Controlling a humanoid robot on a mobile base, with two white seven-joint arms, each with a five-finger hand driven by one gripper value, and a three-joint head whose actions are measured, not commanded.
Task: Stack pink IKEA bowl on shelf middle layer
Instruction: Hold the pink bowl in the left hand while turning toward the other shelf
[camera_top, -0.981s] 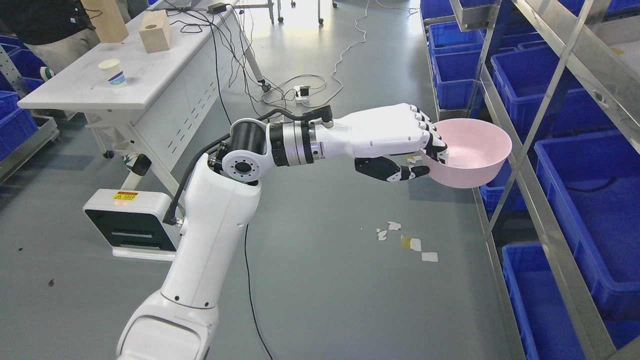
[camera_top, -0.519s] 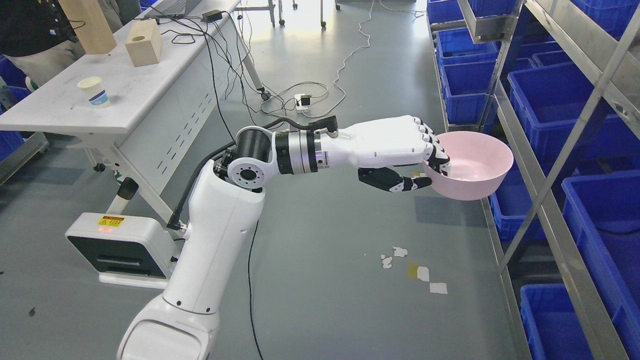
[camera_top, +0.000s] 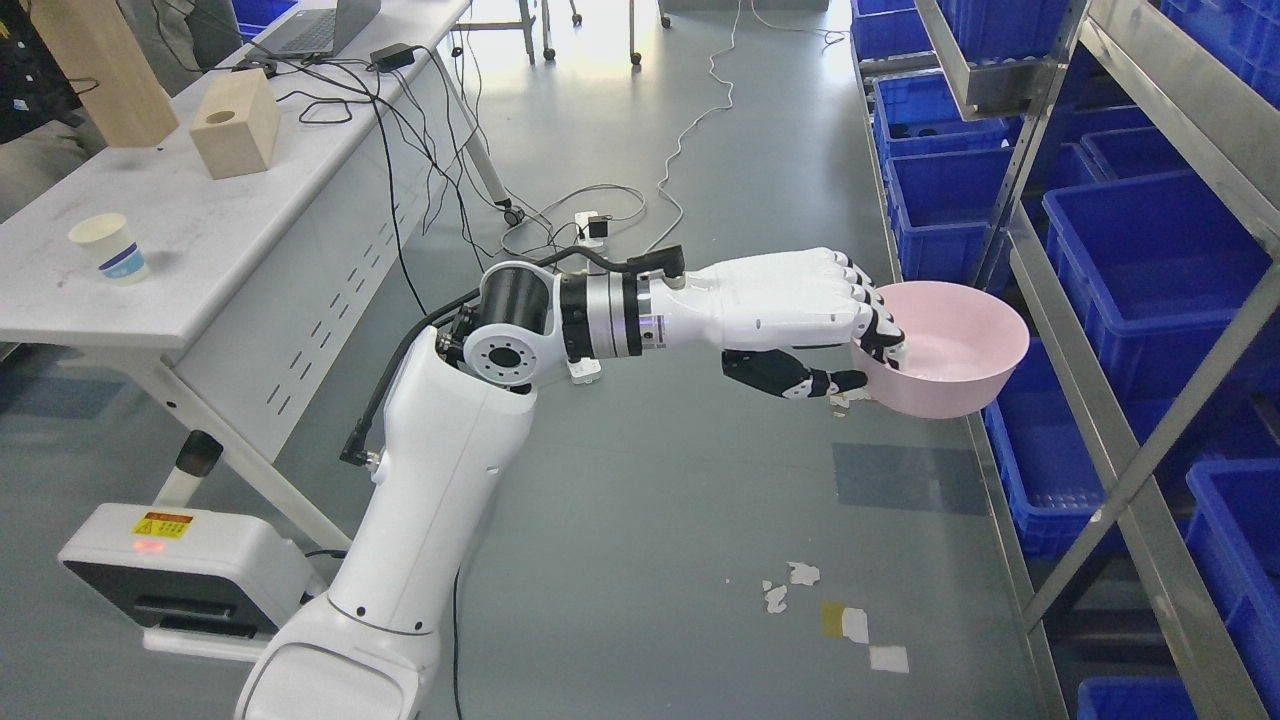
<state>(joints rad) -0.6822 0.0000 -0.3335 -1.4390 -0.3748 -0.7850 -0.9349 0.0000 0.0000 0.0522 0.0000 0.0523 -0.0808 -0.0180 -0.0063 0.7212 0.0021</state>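
Beside shelf (camera_top: 1150, 480), hand-held (camera_top: 800, 310) bowl (camera_top: 950, 350)

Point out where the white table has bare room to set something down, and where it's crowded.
On the white table, the widest bare patch lies between the paper cup and the small wooden block, running toward the front edge. The far end is crowded with the laptop, power adapter and tangled cables.

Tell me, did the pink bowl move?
Yes. The whole view shifted, so the camera moved too, but the bowl in the left hand now sits farther along the aisle from the paper scraps on the floor.
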